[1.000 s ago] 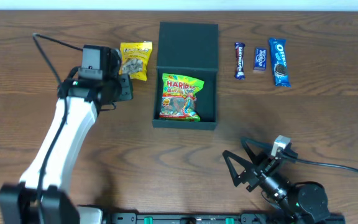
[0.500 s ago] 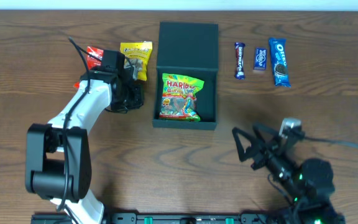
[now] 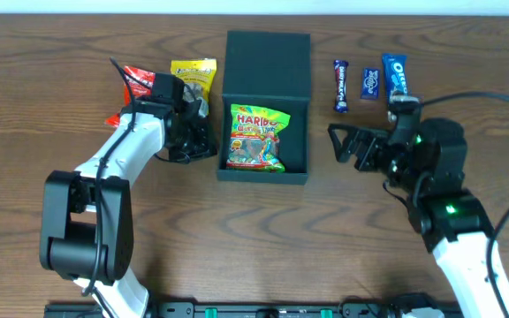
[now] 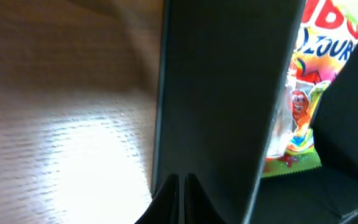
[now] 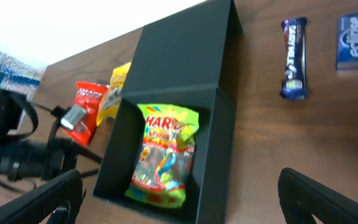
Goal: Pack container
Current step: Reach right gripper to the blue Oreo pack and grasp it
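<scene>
Container [image 3: 263,176] sat in the middle of the table [image 3: 25,115], open. Its lid [image 3: 268,60] was hinged back flat on the far side, so the well was open from above. One Haribo bag [image 3: 256,138] lay inside, flat, label up, covering most of the floor w/ some bare space on its right.

L gripper [image 3: 201,141] was clenched w/ nothing between the fingers, tips low at the box's left outer wall. Wrist view put the closed tips right by that wall; contact not certain. Prob. bracing or squaring the box, not picking.

R gripper [image 3: 346,146] was spread wide and empty, hovering right of the box and aimed toward it, touching nothing.

Loose snacks not yet packed:
- yellow packet [image 3: 193,78] and red packet [image 3: 135,81], just left of the lid, near L arm
- dark-blue bar [image 3: 341,87], small blue pack [image 3: 369,84] and Oreo pack [image 3: 396,72], in a row to the right, the Oreo partly under R arm

The split looked deliberate: each arm had its own side to feed from. Est. early in the task, one item of six in. Next likely R going for the bar, nearest to it.
</scene>
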Motion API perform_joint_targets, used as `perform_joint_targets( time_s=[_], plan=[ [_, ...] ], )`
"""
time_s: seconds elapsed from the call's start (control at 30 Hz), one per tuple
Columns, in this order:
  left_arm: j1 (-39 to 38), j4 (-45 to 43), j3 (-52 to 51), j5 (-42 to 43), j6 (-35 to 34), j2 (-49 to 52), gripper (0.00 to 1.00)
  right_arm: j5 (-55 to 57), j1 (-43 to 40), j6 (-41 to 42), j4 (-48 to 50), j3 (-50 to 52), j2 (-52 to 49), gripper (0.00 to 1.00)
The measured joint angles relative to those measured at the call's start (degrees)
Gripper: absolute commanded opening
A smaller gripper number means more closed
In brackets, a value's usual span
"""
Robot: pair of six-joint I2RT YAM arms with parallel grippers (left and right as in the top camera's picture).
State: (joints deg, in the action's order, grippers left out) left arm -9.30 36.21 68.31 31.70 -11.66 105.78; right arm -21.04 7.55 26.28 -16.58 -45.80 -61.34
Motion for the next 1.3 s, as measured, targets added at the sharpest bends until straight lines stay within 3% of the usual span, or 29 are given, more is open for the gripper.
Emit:
perform_joint_targets(
  time_s=[0.57,0.97,1.3],
  plan=[
    [-0.3,2.5,0.0,3.7,-2.1,0.0,0.06,0.7,0.0,-0.7,6.2,-0.1,-1.3,0.99],
    [2.3,2.8,0.0,2.5,-1.8,-0.6,0.06,15.3,0.0,-0.9,-1.4,-0.9,-2.9,0.99],
    [3.7,3.5,0.0,-3.7,3.9,-13.7,0.06,26.5,-1.3,-7.9,-15.2,-20.5,-12.6,0.99]
  ],
)
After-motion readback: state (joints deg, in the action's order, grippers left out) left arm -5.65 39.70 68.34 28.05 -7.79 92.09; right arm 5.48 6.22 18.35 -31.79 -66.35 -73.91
